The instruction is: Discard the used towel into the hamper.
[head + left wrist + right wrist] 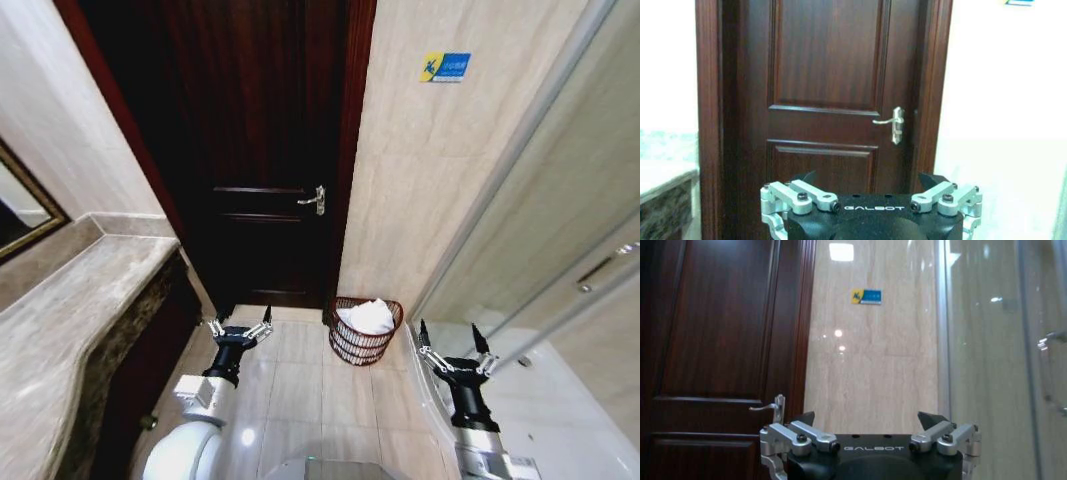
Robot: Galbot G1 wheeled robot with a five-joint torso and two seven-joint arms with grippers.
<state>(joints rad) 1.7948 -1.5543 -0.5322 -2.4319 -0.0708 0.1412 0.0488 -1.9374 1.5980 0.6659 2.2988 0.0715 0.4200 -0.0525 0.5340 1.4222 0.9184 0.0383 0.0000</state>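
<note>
Head view: small round dark reddish-brown open-weave wire hamper [365,331] sits on the pale glossy tiled floor [300,390], in the corner just beside the dark brown panelled wooden door [250,150] & against the beige marble-look tiled wall [440,180]. Crumpled white towel [368,317] lies inside the hamper, piled up to approx rim level, so it's already in. Left gripper [240,330], black body w/ silver finger links, is held low over the floor in front of the door, to the left of the hamper & apart from it; fingers spread wide, nothing between them. Right gripper [452,341], same build, is held on the other side of the hamper, near the glass shower enclosure [560,220]; also spread wide & empty. Hamper stands between the two grippers, neither touching it. Grey-beige stone vanity counter [70,320] runs along the robot's left w/ a dark-framed mirror [20,210] above. Small blue & yellow sign [446,67] is stuck high on the wall. Left wrist view: left gripper [870,181] faces the door [827,90], fingertips well apart, silver lever door handle [893,123] ahead. Right wrist view: right gripper [870,419] faces the wall [873,350] beside the door, blue & yellow sign [867,296] up high, handle [772,407] at the door edge, glass panel [1000,350] alongside
</note>
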